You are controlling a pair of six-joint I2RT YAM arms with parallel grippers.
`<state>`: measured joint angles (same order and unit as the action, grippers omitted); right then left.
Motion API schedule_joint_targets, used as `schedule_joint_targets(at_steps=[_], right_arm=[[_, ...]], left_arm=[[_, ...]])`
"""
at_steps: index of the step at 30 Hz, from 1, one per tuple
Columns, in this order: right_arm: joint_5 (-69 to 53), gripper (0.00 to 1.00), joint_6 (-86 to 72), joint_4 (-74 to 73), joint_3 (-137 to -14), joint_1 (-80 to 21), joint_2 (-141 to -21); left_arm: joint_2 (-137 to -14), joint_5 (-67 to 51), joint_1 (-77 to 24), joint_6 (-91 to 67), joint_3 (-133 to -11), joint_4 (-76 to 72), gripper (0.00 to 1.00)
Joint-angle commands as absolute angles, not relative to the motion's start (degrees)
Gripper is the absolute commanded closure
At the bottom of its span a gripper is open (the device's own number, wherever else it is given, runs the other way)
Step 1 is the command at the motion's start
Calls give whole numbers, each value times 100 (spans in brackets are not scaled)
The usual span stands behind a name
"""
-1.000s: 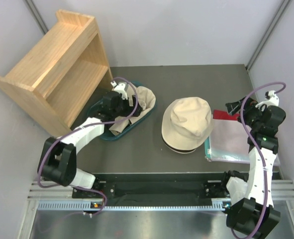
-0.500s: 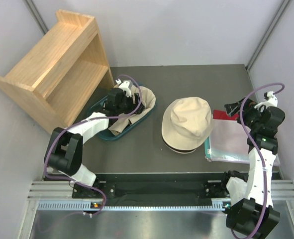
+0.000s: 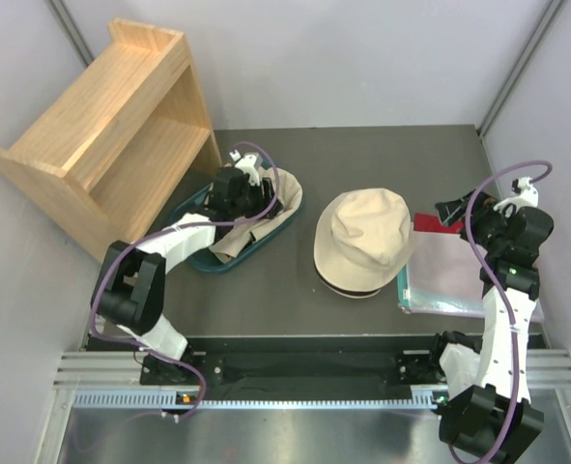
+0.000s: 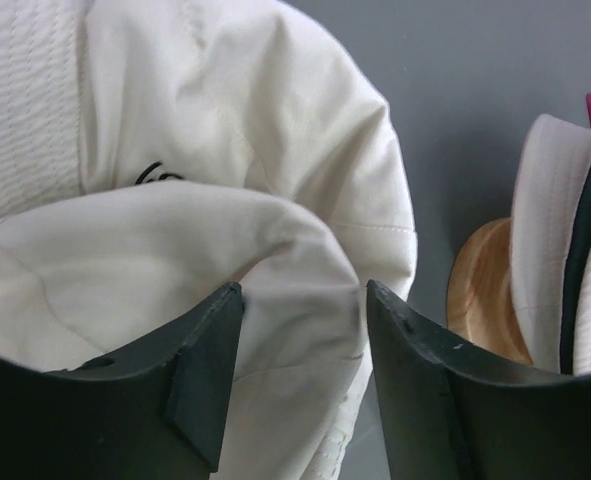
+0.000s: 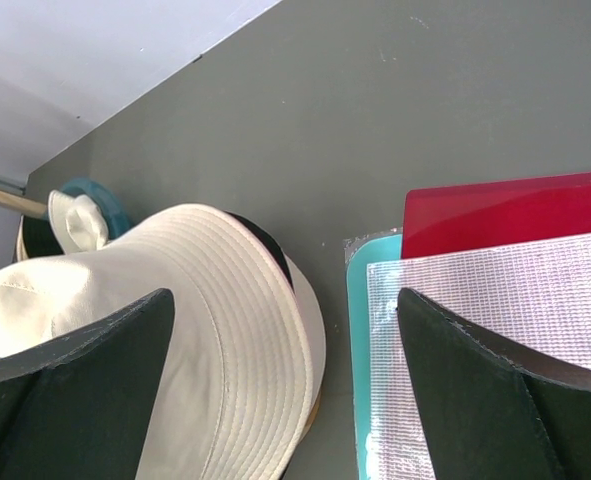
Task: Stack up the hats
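One wooden shelf unit (image 3: 101, 126) stood at the back left of the table (image 3: 285, 290). One teal tub (image 3: 235, 265) sat beside it, holding cream hat fabric (image 3: 287, 186). Whether that was one hat or several could not be told. One wooden stand (image 4: 485, 290) carried the stacked hats (image 3: 362, 237). At least two showed there, a cream crown over a black edge and a second cream brim. Three flat items lay at the right: one red sheet (image 5: 505, 210), one teal sheet (image 5: 359, 380) and one mesh pouch (image 5: 535, 275). There were two arms, each with one tool: the left tool (image 4: 300, 350) and the right tool (image 5: 283, 300).
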<state>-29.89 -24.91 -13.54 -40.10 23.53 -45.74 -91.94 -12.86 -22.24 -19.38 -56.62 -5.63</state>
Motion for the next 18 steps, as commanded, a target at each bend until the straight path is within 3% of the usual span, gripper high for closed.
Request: schedule_joint_targets(at_steps=[1,4,6,9,18], right_arm=[[-3076,8,-2364,-1301,-4025,2373,-4465],[-3076,8,-2329,-1327,-4043,2382,-4447],[-3076,8,-2320,-1345,-4043,2382,-4447],[-3085,8,-2312,-1388,-4095,2382,-4430],[-3313,8,-2390,-1617,-4648,2373,-4263]], left_arm=[[-9334,-1476,-2320,-1802,-6046,-624,46],[-9465,-1634,-2329,-1775,-6152,-536,63],[-9527,-1722,-2329,-1758,-6205,-492,82],[-9475,-1749,-2329,-1758,-6240,-483,100],[-8405,-1416,-2320,-1767,-6170,-518,100]])
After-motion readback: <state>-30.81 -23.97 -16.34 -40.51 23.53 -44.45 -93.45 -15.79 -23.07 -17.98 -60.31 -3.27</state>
